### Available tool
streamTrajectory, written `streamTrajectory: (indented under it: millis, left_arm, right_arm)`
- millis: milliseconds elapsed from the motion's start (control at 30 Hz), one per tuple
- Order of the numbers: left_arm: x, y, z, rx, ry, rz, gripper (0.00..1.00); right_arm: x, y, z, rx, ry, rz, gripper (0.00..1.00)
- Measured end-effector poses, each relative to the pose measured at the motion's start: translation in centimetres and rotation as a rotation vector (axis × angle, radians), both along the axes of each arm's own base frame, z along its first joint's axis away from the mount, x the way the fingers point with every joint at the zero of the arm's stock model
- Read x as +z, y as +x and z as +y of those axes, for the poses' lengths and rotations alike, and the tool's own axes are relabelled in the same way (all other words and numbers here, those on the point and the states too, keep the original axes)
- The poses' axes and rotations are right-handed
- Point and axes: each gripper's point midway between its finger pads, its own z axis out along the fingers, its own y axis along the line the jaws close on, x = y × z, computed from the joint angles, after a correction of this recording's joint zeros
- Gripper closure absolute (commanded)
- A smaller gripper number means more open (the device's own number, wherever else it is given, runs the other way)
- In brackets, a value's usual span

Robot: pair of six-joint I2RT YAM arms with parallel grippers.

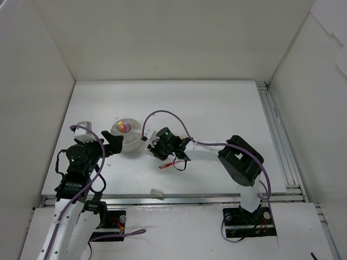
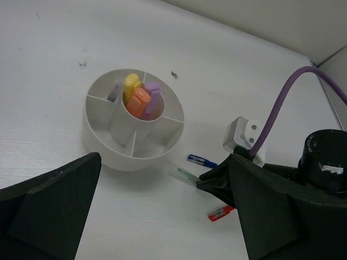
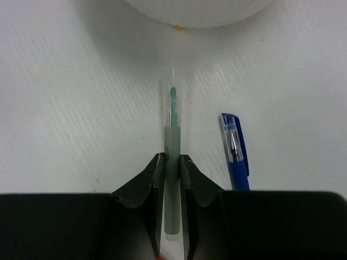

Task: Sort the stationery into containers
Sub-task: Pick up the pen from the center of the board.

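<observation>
The round white divided cup [image 1: 116, 130] stands at mid-left, and its centre well [image 2: 111, 146] holds pink, orange and yellow markers [image 2: 140, 100]. My right gripper [image 3: 172, 162] is shut on a thin green pen [image 3: 172, 138] that lies on the table pointing at the cup [image 3: 195, 11]. In the left wrist view the green pen [image 2: 187, 174] sticks out from the right gripper's black fingers. A blue pen [image 3: 236, 149] lies just to its right, and a red pen [image 1: 167, 165] lies nearer the arms. My left gripper [image 2: 162, 179] is open and empty beside the cup.
A cream eraser block [image 1: 157, 192] lies near the table's front edge. A small bluish item [image 2: 114, 92] stands in one outer compartment of the cup. White walls enclose the table on three sides, and a rail [image 1: 276, 135] runs along its right side.
</observation>
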Motion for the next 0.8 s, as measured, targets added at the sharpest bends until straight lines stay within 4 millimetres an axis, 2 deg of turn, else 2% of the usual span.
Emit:
streamTrajectory:
  millis: [133, 233, 367, 433, 567, 667, 800]
  left_arm:
    - [-1.4, 0.4, -1.9, -0.094, -0.042, 0.034, 0.01]
    - [-2.3, 0.4, -3.2, -0.153, -0.077, 0.065, 0.01]
    - [-2.1, 0.7, -5.5, -0.247, -0.117, 0.057, 0.01]
    - [-2.0, 0.8, -6.7, -0.287, -0.125, 0.054, 0.01]
    - [-2.3, 1.1, -8.8, -0.328, -0.131, 0.063, 0.02]
    - [-2.6, 1.6, -9.9, -0.331, -0.137, 0.068, 0.1]
    - [-3.3, 2.5, -10.8, -0.311, -0.133, 0.077, 0.32]
  right_arm:
    - [2.6, -0.8, -1.0, -0.001, 0.059, -0.044, 0.99]
    - [6.4, -1.1, -1.0, 0.005, 0.152, -0.1, 1.0]
    - [11.6, -1.3, -0.3, 0.018, 0.286, -0.163, 0.99]
    - [13.3, -1.4, 0.1, 0.021, 0.338, -0.178, 0.99]
    - [14.7, -1.5, 0.7, 0.012, 0.397, -0.18, 1.0]
    - [15.0, -1.6, 1.0, -0.009, 0.416, -0.175, 1.0]
    - [15.2, -2.0, 1.4, -0.024, 0.435, -0.178, 1.0]
